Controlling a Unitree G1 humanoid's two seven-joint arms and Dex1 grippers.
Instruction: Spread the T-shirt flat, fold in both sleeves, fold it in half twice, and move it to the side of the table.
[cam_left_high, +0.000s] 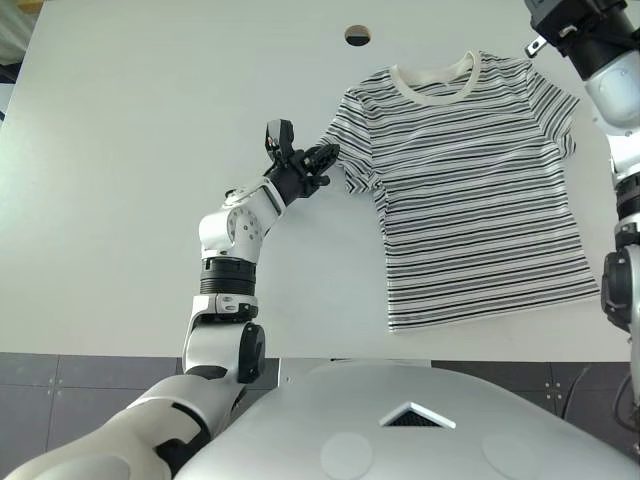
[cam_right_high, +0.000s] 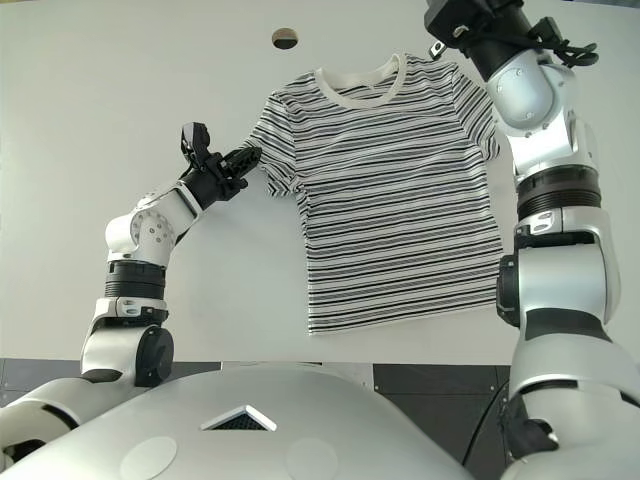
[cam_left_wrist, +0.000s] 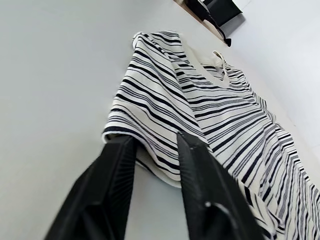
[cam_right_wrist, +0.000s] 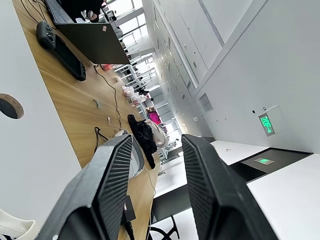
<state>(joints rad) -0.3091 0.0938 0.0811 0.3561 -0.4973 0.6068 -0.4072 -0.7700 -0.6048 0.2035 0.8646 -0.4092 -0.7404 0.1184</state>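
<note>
A black-and-white striped T-shirt (cam_left_high: 470, 190) lies spread face up on the white table (cam_left_high: 130, 150), collar toward the far edge. Its right sleeve lies spread out flat. My left gripper (cam_left_high: 322, 158) sits low at the hem of the shirt's left sleeve (cam_left_high: 352, 150). In the left wrist view its fingers (cam_left_wrist: 120, 165) stand open, with the sleeve hem (cam_left_wrist: 145, 150) lying in the gap between them. My right gripper (cam_right_wrist: 157, 142) is held high above the table's far right corner, open with nothing between its fingers.
A round cable hole (cam_left_high: 357, 35) is in the table just beyond the collar. The table's left half is bare white surface. The front edge (cam_left_high: 300, 355) runs just below the shirt's hem. A wooden desk (cam_right_wrist: 75, 100) with dark equipment stands behind the table.
</note>
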